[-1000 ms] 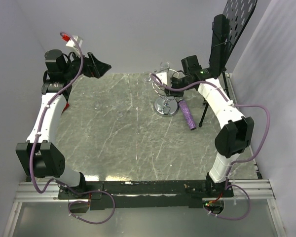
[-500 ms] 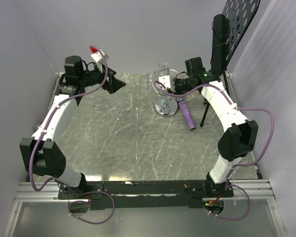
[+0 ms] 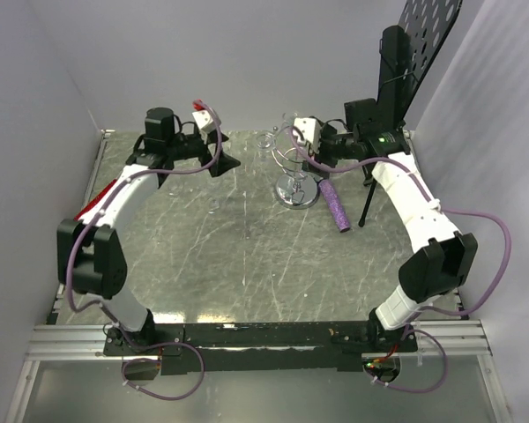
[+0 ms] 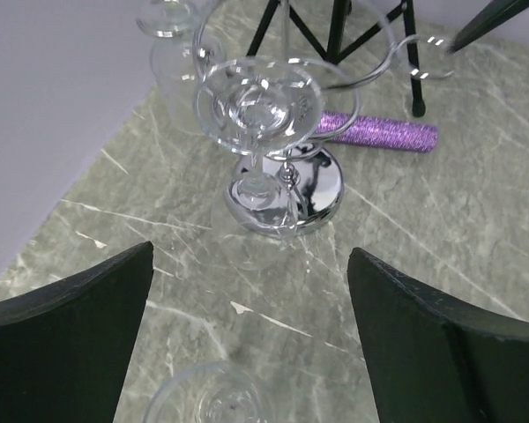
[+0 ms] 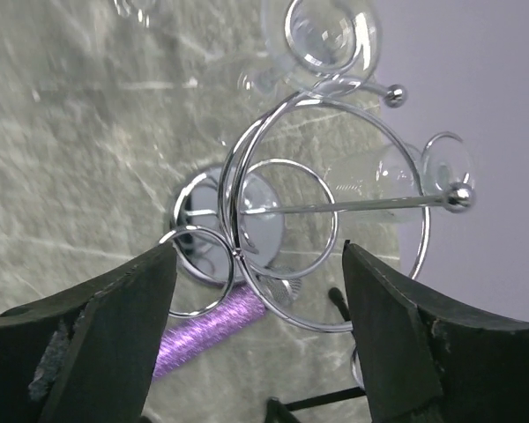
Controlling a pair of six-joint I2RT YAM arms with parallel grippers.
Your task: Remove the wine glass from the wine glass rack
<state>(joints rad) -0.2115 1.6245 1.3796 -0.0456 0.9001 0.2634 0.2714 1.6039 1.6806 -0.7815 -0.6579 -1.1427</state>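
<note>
Left arm has swung in from the left wall toward mid-table. The right arm has pulled back a bit and its claw has gone from nearly closed to spread.

- Table (image 3: 247,256): grey marbled top, bare in the near half.
- Loose glass (image 4: 207,404): clear, stands on the table just under the left claw. Only its rim shows in the left wrist view.
- Left claw (image 3: 222,164): fingers wide apart, nothing between them. Sits left of the rack, apart from it and pointed at it.
- Wine glass rack (image 3: 297,189): chrome disc base on the far centre-right of the table, wire loops on top.
- Wine glass (image 4: 260,99): still on the rack, hung by its foot in a loop on the side facing the left claw. More glasses hang in other loops.
- Right claw (image 3: 293,145): fingers spread, holding nothing. Above the loops on the rack's right side; touching or not, cannot tell.
- Purple tube (image 3: 333,204): lies on the table just right of the base.
- Black tripod stand (image 3: 390,70): behind, in the far right corner.
</note>
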